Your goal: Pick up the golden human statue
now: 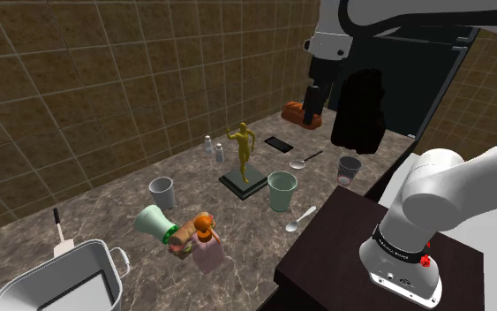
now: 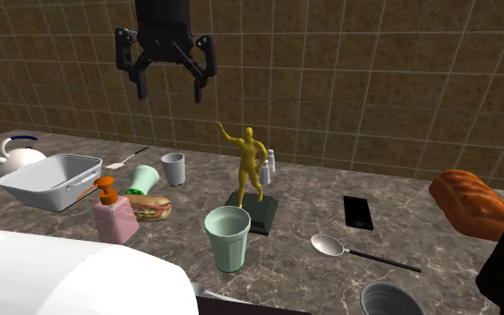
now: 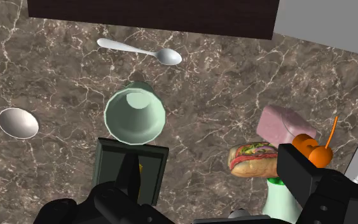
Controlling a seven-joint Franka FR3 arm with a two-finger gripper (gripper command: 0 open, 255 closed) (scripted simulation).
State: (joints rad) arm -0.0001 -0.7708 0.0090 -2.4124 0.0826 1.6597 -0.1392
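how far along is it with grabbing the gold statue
Done: nothing yet. The golden statue stands upright on its dark base on the counter, untouched. In hand: the gripper hangs open and empty, well above the counter and off to one side of the statue. Left: line up over the statue, come down, close on it and lift.

Statue (image 1: 242,152) stands btwn cup (image 1: 282,191) & shakers (image 1: 213,147), spoon (image 1: 300,218) near cup.

The statue (image 2: 251,164) at frame centre is golden, on a dark base (image 2: 263,216). The counter (image 2: 308,192) is brown, veined white; the cup (image 2: 227,238) is pale green.
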